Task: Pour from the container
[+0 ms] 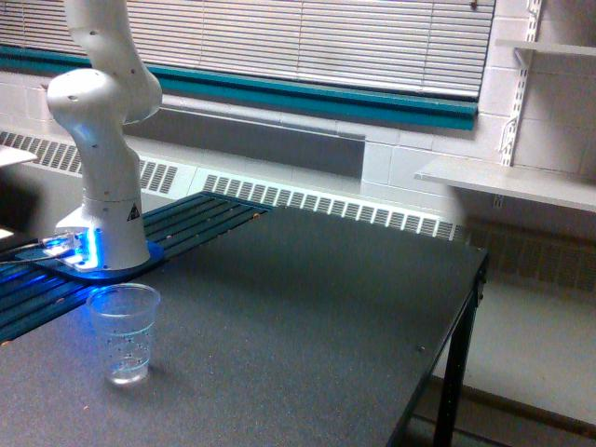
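The container is out of view, and so is my gripper: the white arm point(102, 112) rises from its base point(107, 237) at the exterior view's left and leaves the frame at the top. A smaller clear tapered plastic cup point(124, 332) with printed marks stands upright on the dark table point(298, 317), just in front of the base. It looks empty.
The table's edge point(447, 345) runs down the exterior view's right, with a drop to the floor beyond. A slatted dark panel point(200, 219) lies beside the base. White shelves point(507, 182) hang on the wall at the right. Window blinds point(307, 42) span the back.
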Action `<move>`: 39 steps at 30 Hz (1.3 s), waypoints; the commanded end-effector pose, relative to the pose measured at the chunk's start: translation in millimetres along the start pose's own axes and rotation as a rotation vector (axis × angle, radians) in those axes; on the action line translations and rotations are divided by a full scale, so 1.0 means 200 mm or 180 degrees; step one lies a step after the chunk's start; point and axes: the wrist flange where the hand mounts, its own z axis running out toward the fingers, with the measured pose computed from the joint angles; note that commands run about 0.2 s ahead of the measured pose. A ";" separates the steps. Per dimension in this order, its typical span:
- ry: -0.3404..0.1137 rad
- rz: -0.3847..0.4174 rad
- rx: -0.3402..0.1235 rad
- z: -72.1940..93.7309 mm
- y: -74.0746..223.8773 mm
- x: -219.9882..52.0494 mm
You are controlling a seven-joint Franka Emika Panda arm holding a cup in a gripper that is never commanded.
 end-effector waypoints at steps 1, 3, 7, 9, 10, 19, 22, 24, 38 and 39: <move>-0.0007 0.0005 0.0019 -0.01 -0.02 0.02; 0.0016 0.0031 0.0017 -0.01 -0.01 0.01; 0.0036 0.0063 -0.0001 -0.01 0.02 0.00; 0.0019 0.0062 -0.0001 0.00 0.04 -0.01; 0.0013 0.0071 -0.0009 0.00 0.06 -0.01; 0.0169 -0.0012 -0.0128 0.04 0.30 0.03; 0.0196 -0.0045 -0.0189 0.06 0.42 0.04; 0.0259 -0.0100 -0.0242 0.05 0.51 0.05; 0.0229 -0.0201 -0.0620 0.02 1.09 -0.08; 0.0219 -0.0199 -0.0629 0.02 1.12 -0.09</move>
